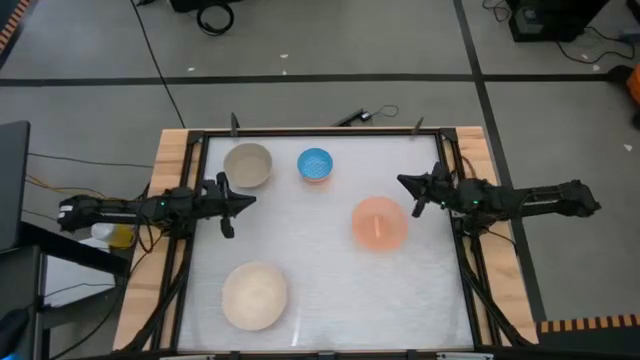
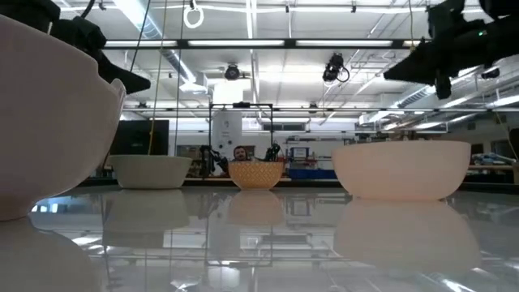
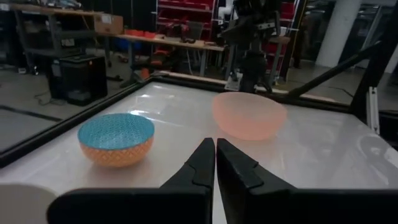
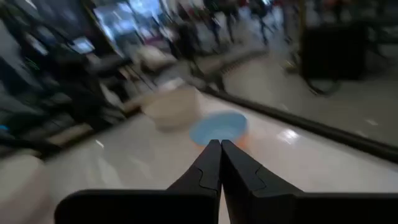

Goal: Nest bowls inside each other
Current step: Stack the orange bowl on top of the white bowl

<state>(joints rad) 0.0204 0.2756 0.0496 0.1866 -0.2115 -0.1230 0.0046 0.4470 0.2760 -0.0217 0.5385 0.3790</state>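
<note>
1. Four round plastic bowls sit apart on the white table (image 1: 320,300), none nested yet: large cream-white bowl (image 1: 254,295), salmon-orange bowl (image 1: 379,222), grey-beige bowl (image 1: 248,164), small bright blue bowl (image 1: 315,164).
2. All stand upright, mouths up; being round, they have no long axis to line up with.
3. Left gripper (image 1: 240,203), dark two-finger tool, hovers at the table's left edge with its fingers pressed together, holding nothing.
4. From the left gripper: grey-beige bowl lies just beside the tips, off to their far-side flank; cream-white bowl lies off the opposite flank, farther away; blue bowl ahead and to the grey-beige side; salmon-orange bowl straight ahead across the table.
5. In the left wrist view the closed fingers (image 3: 205,163) point between the blue bowl (image 3: 116,137) and the salmon-orange bowl (image 3: 249,116).
6. Right gripper (image 1: 405,184) hovers at the right edge, fingers shut and empty.
7. From the right gripper: salmon-orange bowl sits near, just off the tips' flank; blue bowl ahead, farther; grey-beige bowl beyond it.
8. The right wrist view shows shut fingers (image 4: 214,165) aimed toward the blue bowl (image 4: 217,128).
9. Judgement: the key relation is nearness. Left arm is nearer the grey-beige and cream-white bowls, right arm nearer the salmon-orange; the blue sits roughly between, slightly closer to the left.
10. Either gripper must open before any rim grasp.
</note>
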